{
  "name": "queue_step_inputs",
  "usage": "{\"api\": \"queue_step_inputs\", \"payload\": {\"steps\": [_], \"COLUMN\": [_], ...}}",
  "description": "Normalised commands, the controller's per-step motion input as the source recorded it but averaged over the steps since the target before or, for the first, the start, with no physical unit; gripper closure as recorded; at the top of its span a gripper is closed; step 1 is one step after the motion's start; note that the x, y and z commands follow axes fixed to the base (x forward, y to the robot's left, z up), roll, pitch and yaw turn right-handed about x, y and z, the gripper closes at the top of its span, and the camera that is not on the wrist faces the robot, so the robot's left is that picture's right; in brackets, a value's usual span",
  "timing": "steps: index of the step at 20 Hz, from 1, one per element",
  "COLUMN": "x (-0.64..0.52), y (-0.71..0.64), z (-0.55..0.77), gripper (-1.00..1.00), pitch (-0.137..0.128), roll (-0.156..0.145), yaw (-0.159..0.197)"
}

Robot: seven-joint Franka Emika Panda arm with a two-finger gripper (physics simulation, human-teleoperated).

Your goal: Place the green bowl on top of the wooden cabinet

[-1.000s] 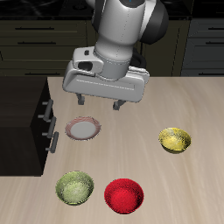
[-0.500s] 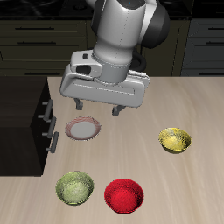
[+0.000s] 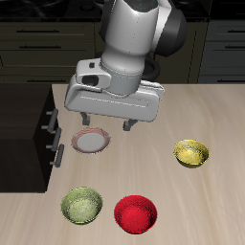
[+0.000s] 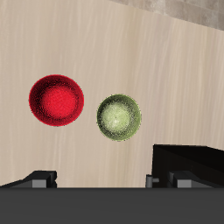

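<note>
Nearest the lower edge of the exterior view, the green bowl sits upright on the desk, in the lower left of the frame, with the red bowl just beside it and apart from it. In the wrist view the same pair shows side by side, green bowl and red bowl, not touching, both empty.

Farther up the exterior frame, a yellow bowl stands at the right, well apart from the other two. A small plate with a pink rim lies left of centre, near the cabinet, which fills the left edge with its dark flat top and silver handles on its front.

Above the plate hangs the gripper, its two fingers spread apart and holding nothing, clear of the desk. They are near the plate and well apart from the green bowl. The arm rises behind into the upper middle of the frame.
</note>
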Motion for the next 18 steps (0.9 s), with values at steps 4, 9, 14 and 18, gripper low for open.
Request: {"api": "queue_step_inputs", "payload": {"steps": [4, 9, 14, 18], "x": [0.05, 0.10, 0.09, 0.07], "y": [0.19, 0.12, 0.01, -0.02], "z": [0.04, 0.06, 0.02, 0.00], "gripper": [-1.00, -1.00, -1.00, -1.00], "pitch": [-0.015, -0.009, 0.001, -0.003], "roll": [0.046, 0.012, 0.006, -0.001], "yaw": [0.023, 0.014, 0.012, 0.006]}}
